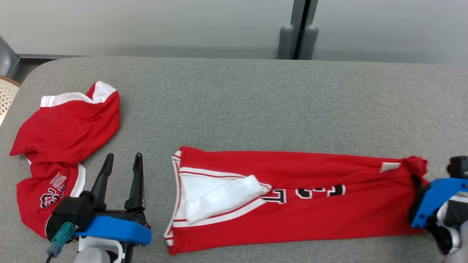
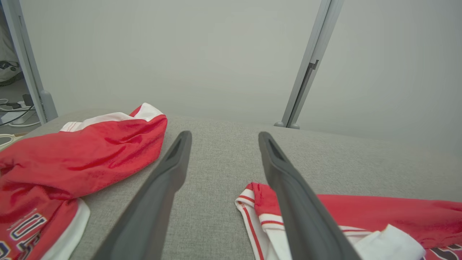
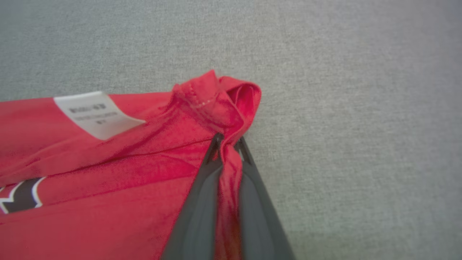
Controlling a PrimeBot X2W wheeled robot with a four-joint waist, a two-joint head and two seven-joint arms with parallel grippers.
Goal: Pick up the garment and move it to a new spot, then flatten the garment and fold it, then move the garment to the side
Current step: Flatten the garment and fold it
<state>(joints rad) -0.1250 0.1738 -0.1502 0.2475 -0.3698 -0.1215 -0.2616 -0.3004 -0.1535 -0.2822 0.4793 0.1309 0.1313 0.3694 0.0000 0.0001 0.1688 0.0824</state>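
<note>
Jersey (image 1: pixel 310 212) lies as a long strip across the desk (image 1: pixel 256 98), apparently already flattened and folded lengthwise, though its layers are hard to make out. Your right gripper (image 3: pixel 228 142) is clamped on its bunched end corner; your left gripper (image 1: pixel 122 159) hangs spread just beside the white-trimmed end. You likely have a crosswise fold and the move aside left.

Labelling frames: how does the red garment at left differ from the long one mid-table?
Pose: the left garment lies crumpled; the middle garment is laid out as a long folded strip.
Grip: the right gripper is shut on the middle garment's bunched end; the left garment is ungripped, the left gripper open.
Shared: both red with white trim and black lettering, on the grey table.
</note>
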